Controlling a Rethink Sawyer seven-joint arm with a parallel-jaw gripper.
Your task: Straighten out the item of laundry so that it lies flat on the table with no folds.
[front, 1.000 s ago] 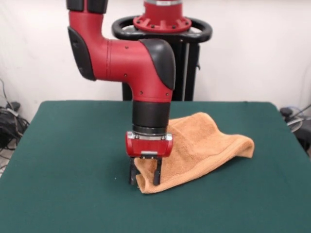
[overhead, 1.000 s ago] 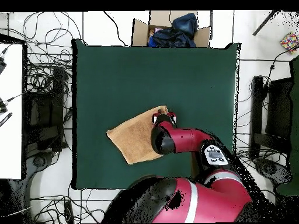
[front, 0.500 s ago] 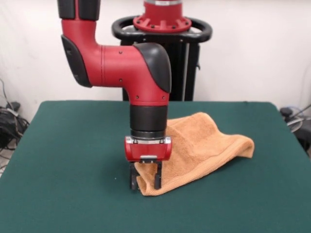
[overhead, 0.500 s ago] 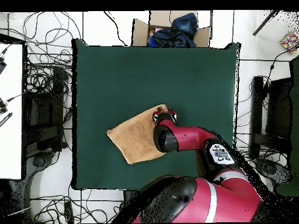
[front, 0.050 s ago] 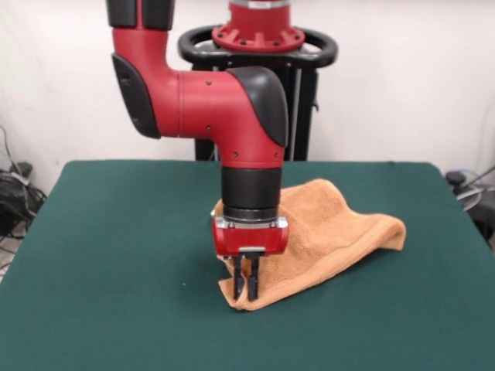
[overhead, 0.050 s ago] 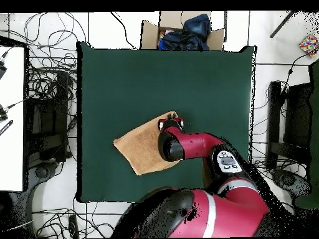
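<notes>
The item of laundry [front, 0.050 s ago: 332,228], an orange-tan towel, lies folded and rumpled right of centre on the green table [front, 0.050 s ago: 116,263]. In the front view my gripper [front, 0.050 s ago: 246,289] stands upright at the towel's near left corner, its fingers drawn close together and shut on that corner. In the overhead view the towel [overhead, 0.050 s ago: 140,149] spreads left of the red arm, and the arm covers its right part. The gripper [overhead, 0.050 s ago: 169,121] shows only as a red and black tip at the towel's upper right corner.
A cardboard box [overhead, 0.050 s ago: 180,31] with dark clothes stands past the table's far edge in the overhead view. Cables [overhead, 0.050 s ago: 50,93] and stands ring the table on both sides.
My gripper has shifted slightly along the towel's edge, toward the right in the front view. Its fingers, spread apart around the corner before, have come together on the cloth.
</notes>
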